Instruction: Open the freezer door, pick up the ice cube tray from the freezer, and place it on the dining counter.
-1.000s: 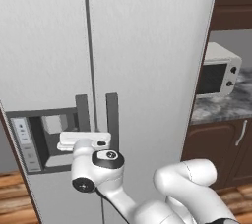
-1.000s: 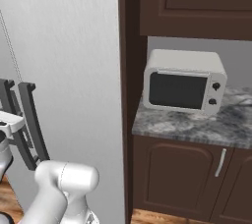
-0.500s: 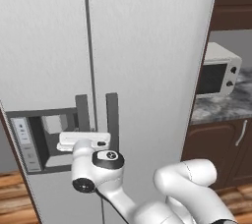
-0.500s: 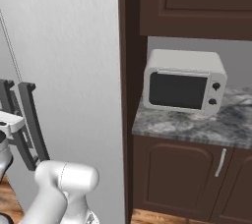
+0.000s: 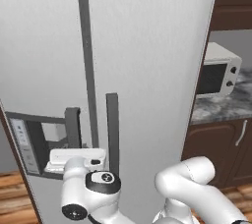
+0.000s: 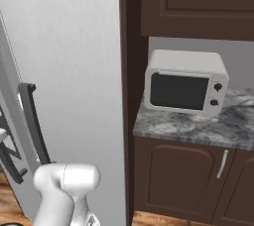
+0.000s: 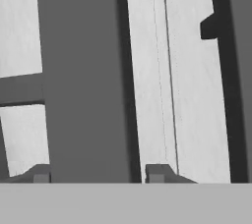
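while the freezer door (image 5: 39,70) is starting to swing open beside the plain wider door (image 5: 152,70), the gripper (image 7: 98,176) is straddling its dark handle (image 7: 83,75), one fingertip (image 7: 40,175) showing on each side of the bar. the tips are sitting right against the bar, so it is looking like a grip on the handle. in the left base view the white hand is pressing up at the handle (image 5: 73,127) next to the dispenser panel (image 5: 34,142). a white microwave (image 6: 184,81) is sitting on the stone counter (image 6: 198,126) over brown cabinets (image 6: 183,175), well right of the fridge.
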Controlling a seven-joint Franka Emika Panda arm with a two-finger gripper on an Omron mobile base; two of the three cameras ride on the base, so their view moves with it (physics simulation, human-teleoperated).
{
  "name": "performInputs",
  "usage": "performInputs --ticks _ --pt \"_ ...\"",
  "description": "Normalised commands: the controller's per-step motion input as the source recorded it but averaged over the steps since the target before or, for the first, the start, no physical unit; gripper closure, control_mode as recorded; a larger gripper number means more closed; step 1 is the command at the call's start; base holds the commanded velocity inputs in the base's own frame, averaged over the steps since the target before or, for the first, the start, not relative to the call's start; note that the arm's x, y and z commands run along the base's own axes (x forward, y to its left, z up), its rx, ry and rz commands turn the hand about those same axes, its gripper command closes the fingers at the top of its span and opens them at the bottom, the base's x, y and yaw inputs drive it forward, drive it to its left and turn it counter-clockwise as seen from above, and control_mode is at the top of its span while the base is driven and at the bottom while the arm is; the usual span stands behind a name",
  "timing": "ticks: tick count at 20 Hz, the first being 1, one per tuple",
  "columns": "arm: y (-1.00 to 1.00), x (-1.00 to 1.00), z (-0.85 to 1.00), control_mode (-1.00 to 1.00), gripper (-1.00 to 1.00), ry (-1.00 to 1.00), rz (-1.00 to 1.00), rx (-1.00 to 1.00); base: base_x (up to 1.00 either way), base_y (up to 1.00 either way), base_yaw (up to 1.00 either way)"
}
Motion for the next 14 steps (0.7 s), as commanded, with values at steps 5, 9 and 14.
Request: performInputs --ticks 5,9,14 --pt "0.45 -0.88 0.0 -1.0 1.0 0.01 0.0 0.0 0.0 0.0 0.0" --pt "0.37 -0.53 0.0 -1.0 1.0 0.02 0.0 0.0 0.0 0.0 0.0" --pt "0.31 -0.32 -0.02 -1.0 1.0 0.05 0.01 0.0 0.0 0.0 0.0"
